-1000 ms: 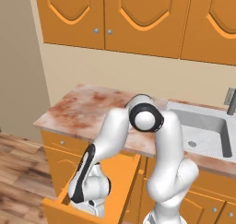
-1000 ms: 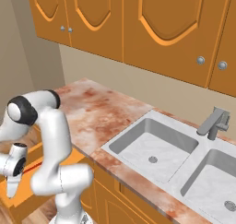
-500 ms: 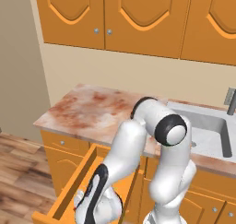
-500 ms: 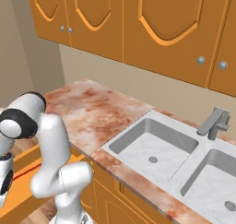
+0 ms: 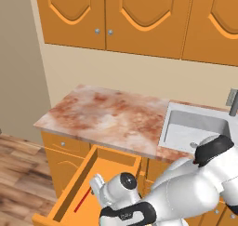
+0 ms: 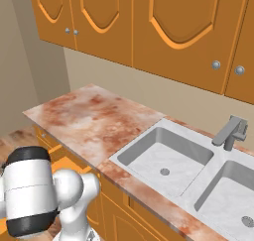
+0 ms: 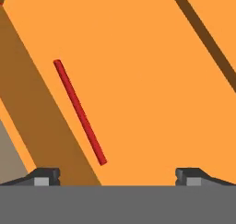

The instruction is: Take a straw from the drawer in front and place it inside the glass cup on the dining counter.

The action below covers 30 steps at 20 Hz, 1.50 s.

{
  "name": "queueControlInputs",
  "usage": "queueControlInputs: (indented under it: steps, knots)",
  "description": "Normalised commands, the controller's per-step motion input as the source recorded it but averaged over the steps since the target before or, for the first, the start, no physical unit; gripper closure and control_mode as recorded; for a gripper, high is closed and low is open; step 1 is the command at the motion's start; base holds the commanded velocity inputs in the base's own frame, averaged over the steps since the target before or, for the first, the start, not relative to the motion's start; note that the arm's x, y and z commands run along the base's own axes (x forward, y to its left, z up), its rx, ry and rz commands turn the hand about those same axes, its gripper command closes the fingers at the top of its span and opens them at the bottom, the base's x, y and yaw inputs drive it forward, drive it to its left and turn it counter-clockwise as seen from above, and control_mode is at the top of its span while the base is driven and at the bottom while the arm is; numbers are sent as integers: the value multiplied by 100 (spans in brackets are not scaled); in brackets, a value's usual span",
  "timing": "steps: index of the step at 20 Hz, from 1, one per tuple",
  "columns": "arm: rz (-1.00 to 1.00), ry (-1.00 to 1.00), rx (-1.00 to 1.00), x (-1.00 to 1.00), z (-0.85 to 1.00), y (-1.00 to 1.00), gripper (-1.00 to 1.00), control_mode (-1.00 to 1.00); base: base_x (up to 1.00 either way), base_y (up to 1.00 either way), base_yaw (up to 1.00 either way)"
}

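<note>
Arm has pulled back since the earlier frame, gripper [image 7: 115, 174] spread wide and empty above the drawer floor. Straw [image 7: 79, 111] lies flat beside the drawer's left wall, off-centre to the fingertips. Best to shift toward that wall, straddle mid-straw, then pinch.

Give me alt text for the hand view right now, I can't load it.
A thin red straw lies diagonally on the orange floor of the open drawer, close to its darker side wall. The gripper hangs above it with jaws wide open, empty, the straw's near end between the fingertips but left of centre.
</note>
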Motion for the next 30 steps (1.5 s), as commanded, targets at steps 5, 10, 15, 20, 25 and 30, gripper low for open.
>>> queueControlInputs:
  steps: [5, 10, 15, 20, 25, 30]
  knots:
    - [0, 0, 0, 98, 70, 12, -100, -100, 0, 0, 0]
    - [0, 20, -3, 94, 59, 22, -100, -100, 0, 0, 0]
    - [2, 31, -11, 53, 10, 2, -100, -100, 0, 0, 0]
    - [9, 20, -9, 3, -34, 8, -100, -100, 0, 0, 0]
    - [10, 1, -1, -7, -40, 16, -100, -100, 0, 0, 0]
    - [4, -3, 0, -6, -48, 3, -100, -100, 0, 0, 0]
